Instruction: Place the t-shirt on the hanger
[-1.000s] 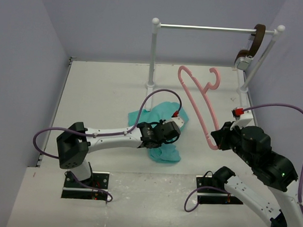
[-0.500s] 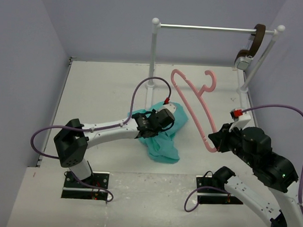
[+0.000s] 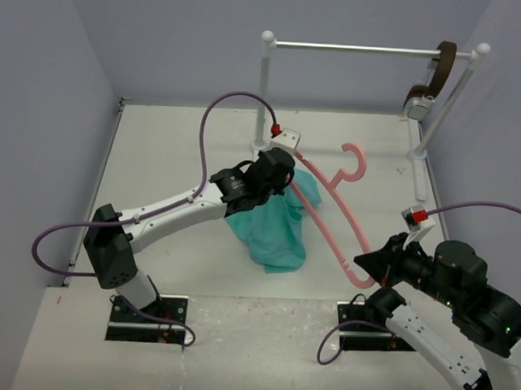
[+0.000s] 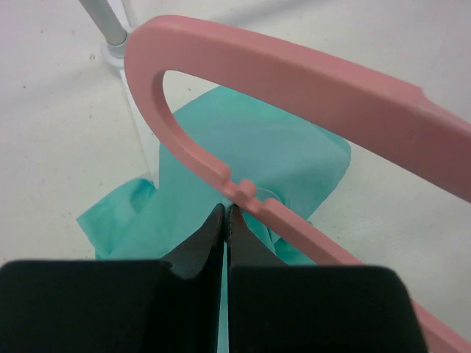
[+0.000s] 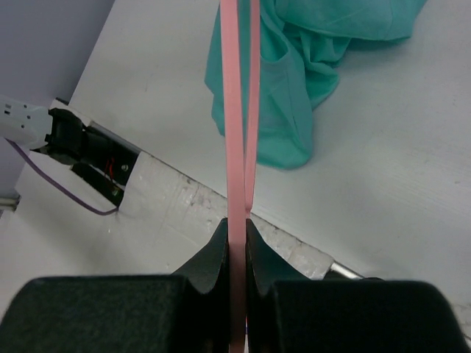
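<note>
The teal t-shirt (image 3: 272,234) hangs in a bunch above the table, with my left gripper (image 3: 282,185) shut on its upper cloth. In the left wrist view the fingertips (image 4: 213,220) pinch the shirt (image 4: 287,147) right below the pink hanger (image 4: 309,81), whose rounded shoulder end loops just above them. The hanger (image 3: 329,197) slants through the air, its hook (image 3: 356,160) pointing away from me. My right gripper (image 3: 367,269) is shut on its near end. In the right wrist view the hanger (image 5: 235,110) runs straight out from the jaws of that gripper (image 5: 237,224) towards the shirt (image 5: 294,88).
A rack of white posts (image 3: 264,92) and a metal rail (image 3: 351,49) stands at the back. A brown strap with a metal piece (image 3: 436,77) hangs on its right end. Purple walls close in left and right. The arm bases (image 3: 149,311) sit at the near edge.
My left gripper has closed on the shirt and lifted it up and back to the hanger's far end. The right arm drew back and brought the hanger nearer to me.
</note>
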You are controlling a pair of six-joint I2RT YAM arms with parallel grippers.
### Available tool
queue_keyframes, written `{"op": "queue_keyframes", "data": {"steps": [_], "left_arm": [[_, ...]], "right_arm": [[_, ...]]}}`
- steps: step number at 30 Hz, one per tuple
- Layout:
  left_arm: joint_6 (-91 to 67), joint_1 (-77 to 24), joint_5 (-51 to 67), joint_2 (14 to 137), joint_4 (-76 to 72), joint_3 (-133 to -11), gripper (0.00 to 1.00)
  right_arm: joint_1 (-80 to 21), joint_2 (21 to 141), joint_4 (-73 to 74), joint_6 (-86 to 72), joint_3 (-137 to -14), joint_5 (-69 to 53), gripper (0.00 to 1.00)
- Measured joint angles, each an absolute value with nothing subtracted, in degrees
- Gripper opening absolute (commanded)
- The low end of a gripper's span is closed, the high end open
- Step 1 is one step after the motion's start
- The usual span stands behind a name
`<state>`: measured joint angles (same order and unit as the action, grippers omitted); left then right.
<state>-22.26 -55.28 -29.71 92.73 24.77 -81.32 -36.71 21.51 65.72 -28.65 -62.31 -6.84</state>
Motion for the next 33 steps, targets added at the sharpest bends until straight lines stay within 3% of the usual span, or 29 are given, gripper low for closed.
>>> {"op": "queue_keyframes", "data": {"steps": [20,33], "left_arm": [[-28.5,-50.7,-27.6,95.4,24.8,-82.8,0.00],[-31.8,-50.6,-23.2,92.2,21.9,-77.9,0.00]], "right_arm": [[-36.7,13.2,77.8,-34.3,-60.6,-8.8,0.00],[-36.7,15.8,67.2,-36.6,-53.2,-11.4,0.00]]}}
